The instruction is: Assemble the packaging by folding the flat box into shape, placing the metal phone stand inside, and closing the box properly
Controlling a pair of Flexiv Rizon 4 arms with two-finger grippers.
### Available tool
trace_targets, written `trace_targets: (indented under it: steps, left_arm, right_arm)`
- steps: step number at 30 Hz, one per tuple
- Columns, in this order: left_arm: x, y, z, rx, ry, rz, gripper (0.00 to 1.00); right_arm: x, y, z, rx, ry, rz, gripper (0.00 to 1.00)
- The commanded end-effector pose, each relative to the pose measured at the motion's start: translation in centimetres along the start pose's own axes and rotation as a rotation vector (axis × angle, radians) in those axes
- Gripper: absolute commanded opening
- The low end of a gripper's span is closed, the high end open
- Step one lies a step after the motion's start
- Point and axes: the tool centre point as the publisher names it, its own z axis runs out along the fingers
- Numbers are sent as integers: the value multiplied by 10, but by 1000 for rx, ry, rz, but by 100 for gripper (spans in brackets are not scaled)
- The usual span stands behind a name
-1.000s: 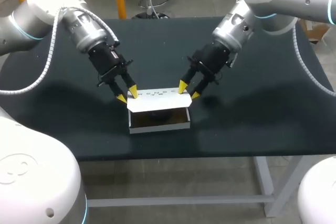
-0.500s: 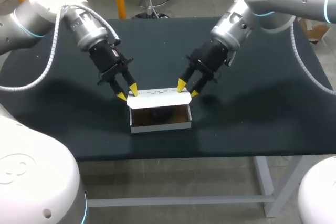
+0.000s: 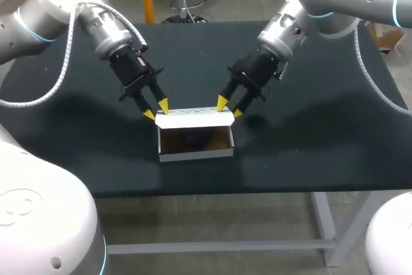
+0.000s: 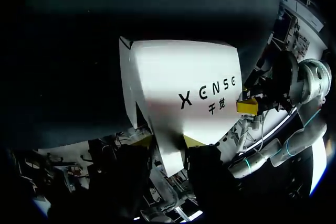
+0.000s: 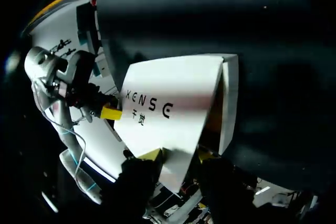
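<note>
Your box (image 3: 195,154) sits open on the table (image 3: 309,140), near its front edge. The dark shape inside is probably the phone stand (image 3: 193,138). Your left hand (image 3: 156,110) is clamped on one end of the raised lid (image 3: 193,118), and your right hand (image 3: 230,107) is clamped on the other end.

If the two hands come down unevenly, the lid may twist or crease. Its free edge may then land outside the front wall instead of tucking in. Any pull along the lid could also drag the light box across the table.

The lid bears a line of dark capitals with two smaller characters beneath. No other writing shows.
</note>
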Motion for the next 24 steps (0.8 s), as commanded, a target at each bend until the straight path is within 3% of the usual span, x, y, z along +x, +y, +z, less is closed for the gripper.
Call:
trace_targets:
  steps: [1,24]
  left_arm:
    - [6,-3,-2,-7,-10,-8,33]
    - [9,-8,-4,-38,11,-70,32]
  right_arm:
    - [6,5,0,13,-3,1,42]
    - [14,11,0,23,-12,9,42]
